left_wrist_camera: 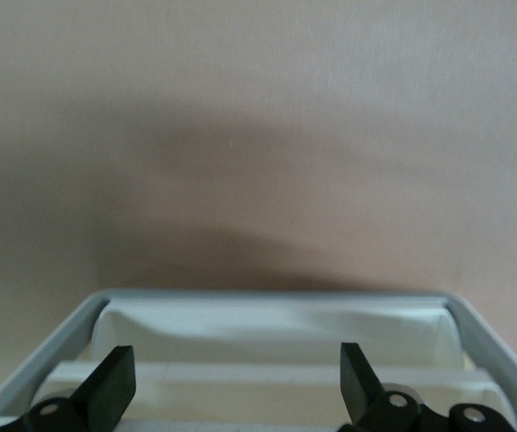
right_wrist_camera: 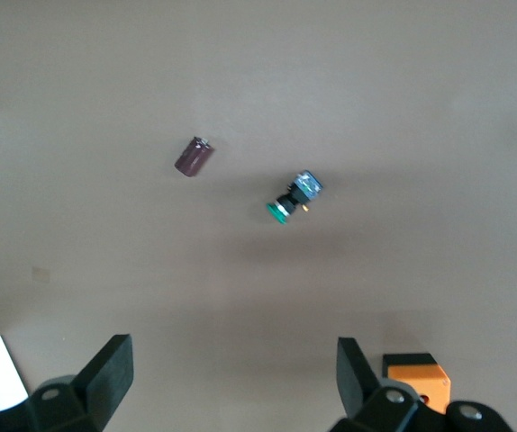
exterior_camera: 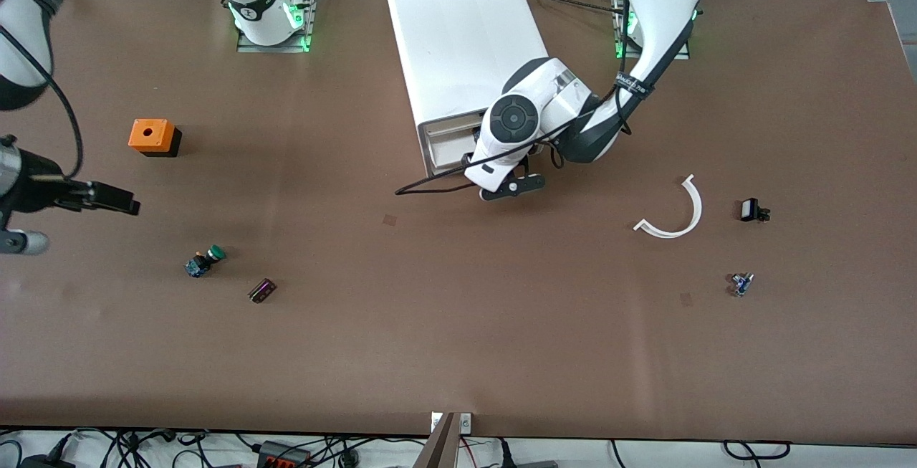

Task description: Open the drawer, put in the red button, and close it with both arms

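Note:
The white cabinet (exterior_camera: 458,38) stands at the robots' side of the table, its front toward the front camera. My left gripper (exterior_camera: 501,185) is at that front, its fingers hidden under the wrist there. In the left wrist view the gripper (left_wrist_camera: 236,373) is open and empty over the drawer (left_wrist_camera: 276,301), a shallow white tray with a grey rim; I cannot tell which drawer of the cabinet it is. No red cap shows in any view. A tiny blue-bodied part (exterior_camera: 741,284) lies toward the left arm's end. My right gripper (exterior_camera: 118,201) is open and empty over the right arm's end.
An orange box with a hole (exterior_camera: 152,136) and a green-capped button (exterior_camera: 205,260) lie near my right gripper, with a small brown cylinder (exterior_camera: 262,290) beside the button. A curved white strip (exterior_camera: 673,213) and a small black part (exterior_camera: 752,210) lie toward the left arm's end.

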Robot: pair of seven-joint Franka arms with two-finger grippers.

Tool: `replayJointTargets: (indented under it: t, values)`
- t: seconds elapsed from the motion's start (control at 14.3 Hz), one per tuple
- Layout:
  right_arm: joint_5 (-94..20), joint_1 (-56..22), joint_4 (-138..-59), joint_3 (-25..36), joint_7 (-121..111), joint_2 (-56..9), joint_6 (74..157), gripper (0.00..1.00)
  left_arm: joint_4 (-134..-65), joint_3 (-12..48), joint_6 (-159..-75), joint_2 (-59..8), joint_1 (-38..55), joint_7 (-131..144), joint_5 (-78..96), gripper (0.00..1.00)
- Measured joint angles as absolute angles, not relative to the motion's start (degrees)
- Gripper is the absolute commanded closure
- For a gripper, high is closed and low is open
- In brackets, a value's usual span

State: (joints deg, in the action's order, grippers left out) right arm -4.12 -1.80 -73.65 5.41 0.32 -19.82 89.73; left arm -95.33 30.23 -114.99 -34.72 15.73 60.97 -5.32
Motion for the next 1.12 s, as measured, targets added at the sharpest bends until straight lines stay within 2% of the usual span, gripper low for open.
replayJointTargets:
  t: [0.21, 0.63, 1.12]
  values:
    - [-3.20, -0.60, -76.75, 5.41, -2.51, -16.60, 89.67, 0.00, -95.52, 31.28, -113.50, -34.69, 15.79, 61.59, -5.32, 0.00]
    - [-1.50, -1.11, -81.09, 4.97, -2.35, -14.62, 90.15, 0.00, -95.57, 31.54, -112.32, -34.59, 15.78, 61.60, -5.32, 0.00]
    - [-0.93, -1.32, -95.24, 4.79, -2.30, -5.15, 97.96, 0.00, -95.61, 31.68, -111.57, -34.25, 15.86, 61.53, -5.32, 0.00]
